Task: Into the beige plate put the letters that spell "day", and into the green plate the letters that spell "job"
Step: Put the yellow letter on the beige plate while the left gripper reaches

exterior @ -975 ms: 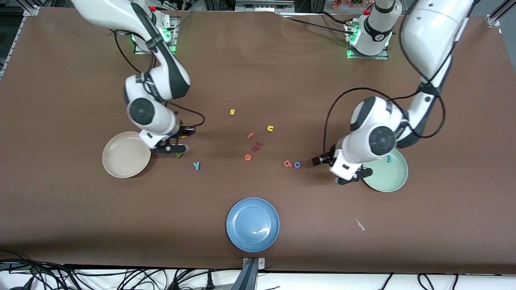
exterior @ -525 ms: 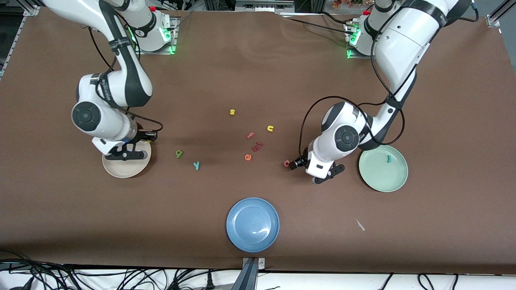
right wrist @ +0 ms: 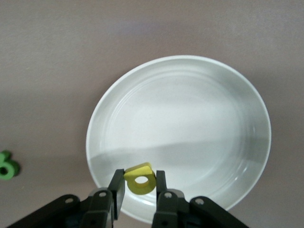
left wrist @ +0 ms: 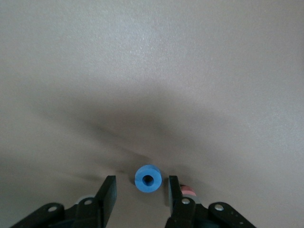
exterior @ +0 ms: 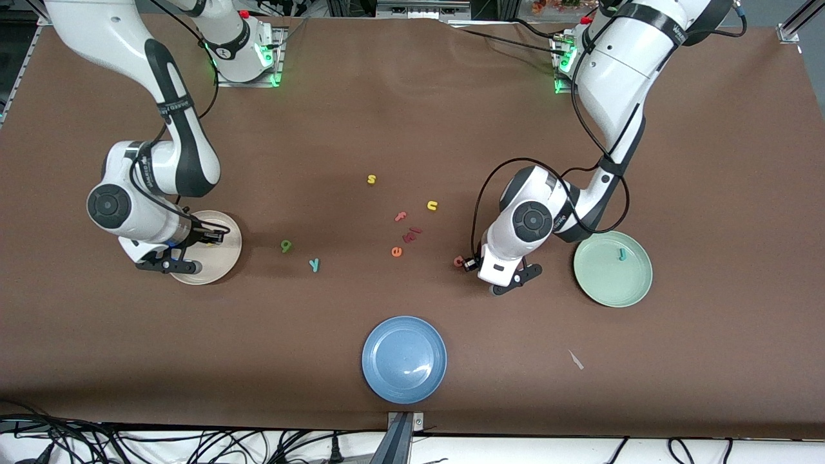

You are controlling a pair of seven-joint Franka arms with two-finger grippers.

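Note:
My right gripper (right wrist: 139, 176) is shut on the yellow d (right wrist: 140, 178) and hangs over the rim of the beige plate (right wrist: 190, 123), seen in the front view as the beige plate (exterior: 222, 261). The green a (exterior: 286, 245) and teal y (exterior: 314, 264) lie on the table beside that plate. My left gripper (left wrist: 141, 180) is low at the table, open, its fingers on either side of the blue o (left wrist: 148, 178) with gaps showing. The red-pink b (left wrist: 188, 191) lies just outside one finger. The teal j (exterior: 622, 254) lies in the green plate (exterior: 606, 283).
A blue plate (exterior: 404, 359) sits nearest the front camera. Mid-table lie a yellow s (exterior: 371, 179), yellow u (exterior: 432, 205), pink f (exterior: 401, 216), orange e (exterior: 396, 251) and a red piece (exterior: 411, 234). A white scrap (exterior: 575, 359) lies near the green plate.
My right gripper carried the yellow d from beside the green a to over the beige plate. My left gripper moved from the green plate to the blue o, and its jaws have narrowed around it.

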